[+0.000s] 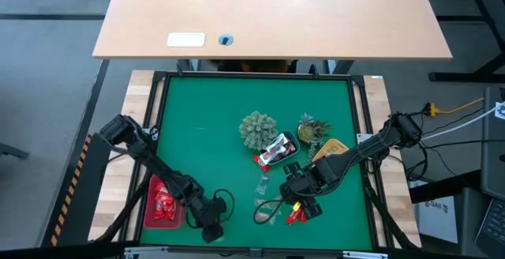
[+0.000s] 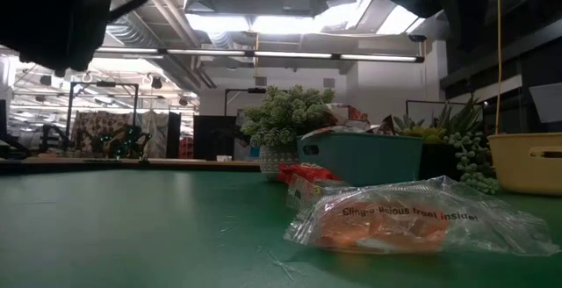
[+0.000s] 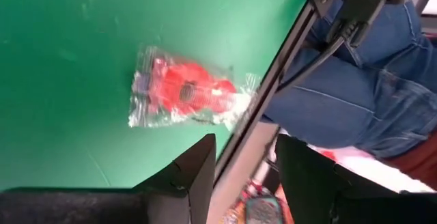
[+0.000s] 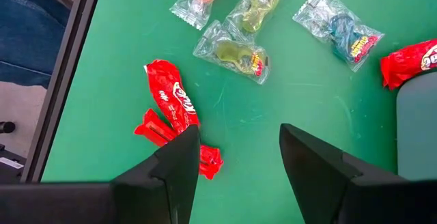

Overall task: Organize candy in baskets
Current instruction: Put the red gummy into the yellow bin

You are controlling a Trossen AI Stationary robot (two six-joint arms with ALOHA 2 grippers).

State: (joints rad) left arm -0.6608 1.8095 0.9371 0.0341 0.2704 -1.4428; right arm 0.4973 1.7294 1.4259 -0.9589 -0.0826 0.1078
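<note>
Fingers of both grippers [image 4: 235,159] [image 3: 242,176] hang part open above crinkly, shiny red candy [image 4: 172,98] wrappers

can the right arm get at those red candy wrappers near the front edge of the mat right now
Probably yes. The right gripper hangs part open well above the red wrappers, one jaw already over them, with bare green mat around and nothing in between. The clear-wrapped sweets lie farther off.
</note>
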